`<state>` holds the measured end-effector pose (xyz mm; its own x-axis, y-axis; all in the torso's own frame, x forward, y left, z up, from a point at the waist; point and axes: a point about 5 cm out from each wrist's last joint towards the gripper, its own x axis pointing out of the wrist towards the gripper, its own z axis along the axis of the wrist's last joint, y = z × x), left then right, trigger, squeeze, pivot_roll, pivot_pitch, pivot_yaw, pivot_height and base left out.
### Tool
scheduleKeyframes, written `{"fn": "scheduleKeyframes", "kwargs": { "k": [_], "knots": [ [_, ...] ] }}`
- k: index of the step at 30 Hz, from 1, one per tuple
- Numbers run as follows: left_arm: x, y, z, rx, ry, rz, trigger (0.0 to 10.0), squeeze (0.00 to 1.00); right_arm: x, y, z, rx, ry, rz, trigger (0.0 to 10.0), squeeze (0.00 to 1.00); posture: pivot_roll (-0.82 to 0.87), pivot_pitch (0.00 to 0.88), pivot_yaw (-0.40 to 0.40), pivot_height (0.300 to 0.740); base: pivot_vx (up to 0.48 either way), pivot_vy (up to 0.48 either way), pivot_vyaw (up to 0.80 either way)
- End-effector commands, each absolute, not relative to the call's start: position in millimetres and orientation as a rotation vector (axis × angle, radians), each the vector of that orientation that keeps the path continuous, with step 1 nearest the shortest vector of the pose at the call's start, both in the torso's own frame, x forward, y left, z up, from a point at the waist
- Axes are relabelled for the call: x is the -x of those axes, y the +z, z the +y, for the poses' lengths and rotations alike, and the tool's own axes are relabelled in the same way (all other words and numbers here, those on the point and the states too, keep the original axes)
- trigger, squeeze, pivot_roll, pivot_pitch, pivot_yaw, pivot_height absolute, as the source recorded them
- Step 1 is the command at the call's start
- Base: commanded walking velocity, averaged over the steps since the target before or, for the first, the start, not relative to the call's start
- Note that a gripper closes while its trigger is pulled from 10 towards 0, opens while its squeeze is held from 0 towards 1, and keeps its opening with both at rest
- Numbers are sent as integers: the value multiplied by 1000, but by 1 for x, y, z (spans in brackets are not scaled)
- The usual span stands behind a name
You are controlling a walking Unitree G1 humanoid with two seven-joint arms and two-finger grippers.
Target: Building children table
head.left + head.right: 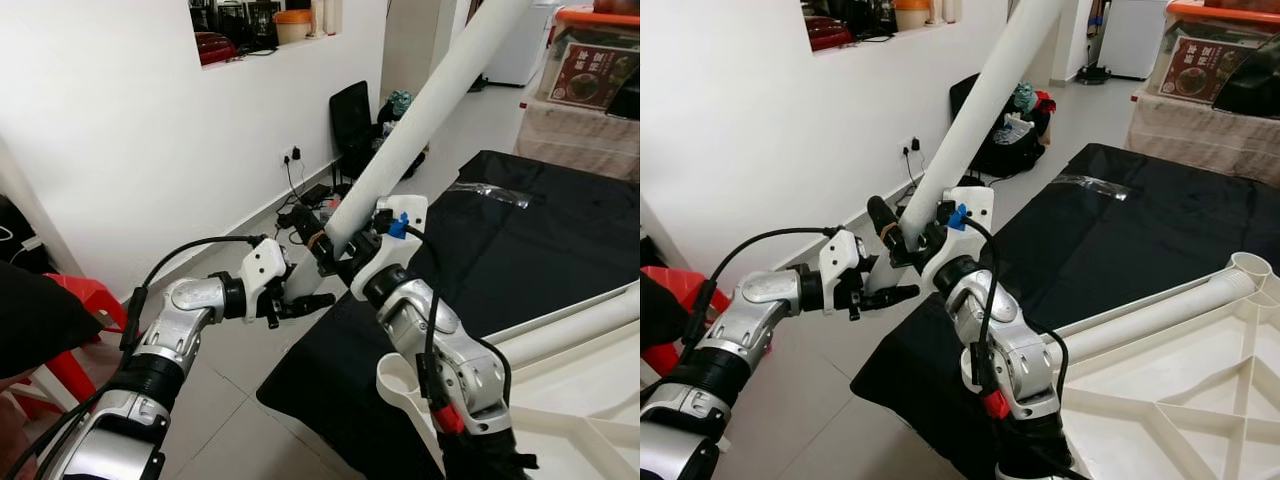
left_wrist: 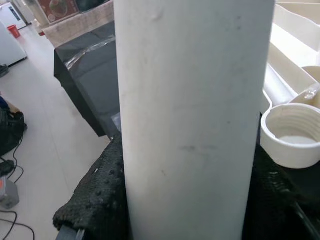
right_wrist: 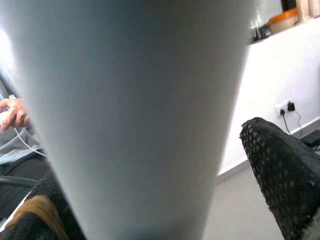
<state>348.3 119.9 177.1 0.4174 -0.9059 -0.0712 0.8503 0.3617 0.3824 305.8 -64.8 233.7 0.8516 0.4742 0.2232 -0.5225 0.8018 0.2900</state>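
Note:
A long white table leg (image 1: 420,110) slants up from my grippers toward the upper right. My right gripper (image 1: 338,250) is open around its lower part, and the wrist view shows a black finger (image 3: 285,170) beside the tube. Just below, my left gripper (image 1: 292,300) is shut on the leg's bottom end, the tube sitting between its black pads (image 2: 95,200). The upturned white table top (image 1: 585,425) lies at the lower right with another leg (image 1: 570,330) fitted to it. An empty round socket (image 2: 292,135) stands at its near corner.
A black cloth (image 1: 520,250) covers the surface under the table top, with a clear plastic strip (image 1: 490,192) on it. A red stool (image 1: 85,300) is at my left. Cables and a wall outlet (image 1: 292,155) lie along the white wall. A person's hand (image 3: 15,112) shows nearby.

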Motion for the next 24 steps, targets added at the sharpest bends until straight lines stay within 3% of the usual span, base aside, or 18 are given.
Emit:
{"fn": "scheduleKeyframes", "kwargs": {
  "k": [1, 2, 3, 5, 6, 7, 9, 10, 12, 13, 20, 21, 22, 23, 24],
  "knots": [
    [-343, 173, 116, -442, -1198, -158, 1373, 0, -309, 229, -63, -368, 523, -100, 10000, 1000, 8, 0, 2, 740, 0, 0, 0],
    [-343, 172, 115, -441, -1202, -156, 1294, 0, -313, 230, -65, -401, 488, -98, 10000, 1000, 7, 0, 3, 740, 0, 0, 0],
    [-342, 170, 113, -435, -1202, -155, 1333, 0, -316, 234, -67, -443, 456, -107, 10000, 863, 5, 0, 2, 740, 0, 0, 0],
    [-342, 170, 113, -435, -1202, -155, 1333, 0, -316, 234, -67, -443, 456, -107, 10000, 863, 5, 0, 2, 740, 0, 0, 0],
    [-341, 168, 112, -431, -1204, -154, 1333, 0, -318, 238, -69, -478, 438, -113, 10000, 290, 1, 0, 3, 740, 0, 0, 0],
    [-340, 166, 111, -429, -1208, -154, 1333, 0, -319, 241, -70, -510, 430, -112, 10000, 0, 0, 0, 4, 740, 0, 0, 0],
    [-340, 165, 110, -428, -1214, -153, 1490, 0, -320, 243, -71, -530, 427, -111, 10000, 0, -1, 0, 3, 740, 0, 0, 0],
    [-339, 164, 109, -428, -1219, -152, 1608, 0, -320, 244, -71, -546, 425, -113, 8588, 0, -1, 0, 3, 740, 0, 0, 0],
    [-339, 164, 109, -428, -1219, -152, 1608, 0, -320, 244, -71, -546, 425, -113, 8588, 0, -1, 0, 3, 740, 0, 0, 0],
    [-339, 163, 108, -429, -1223, -152, 1765, 0, -319, 246, -71, -574, 425, -121, 0, 0, -2, 0, 4, 740, 0, 0, 0],
    [-340, 163, 109, -436, -1231, -148, 2510, 0, -314, 248, -67, -603, 454, -130, 0, 0, -5, 0, 7, 740, 0, 0, 0],
    [-340, 163, 109, -437, -1235, -147, 3765, 0, -313, 248, -68, -603, 458, -130, 0, 0, -4, 0, 4, 740, 0, 0, 0],
    [-340, 163, 109, -437, -1235, -147, 3765, 0, -313, 248, -68, -603, 458, -130, 0, 0, -4, 0, 4, 740, 0, 0, 0],
    [-339, 163, 108, -436, -1238, -148, 4941, 0, -313, 248, -68, -602, 456, -132, 0, 0, -4, 0, 5, 740, 0, 0, 0],
    [-339, 163, 108, -436, -1238, -148, 4941, 0, -313, 248, -68, -602, 456, -132, 0, 0, -4, 0, 5, 740, 0, 0, 0]
  ]
}}
